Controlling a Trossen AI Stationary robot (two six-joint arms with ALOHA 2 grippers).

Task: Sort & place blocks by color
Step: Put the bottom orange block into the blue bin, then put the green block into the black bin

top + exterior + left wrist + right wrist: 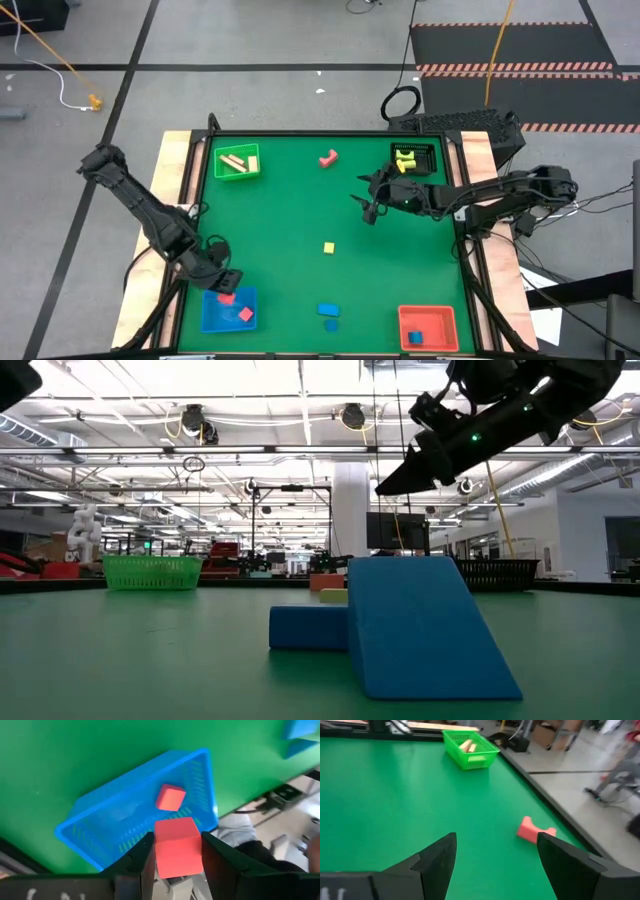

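The left pincer (176, 865) grips a red cube (178, 846) by its flat opposite faces above the blue tray (213, 318); the block looks rigid, light and smooth-sided. Farther right, the right pincer (495, 865) hangs wide open and empty over the counter (290, 220), near a pink block (534, 830).

Green table (290, 270) — trays (236, 163), blocks (328, 247)

Matt red block (178, 851); meshed plastic blue tray (95, 822).
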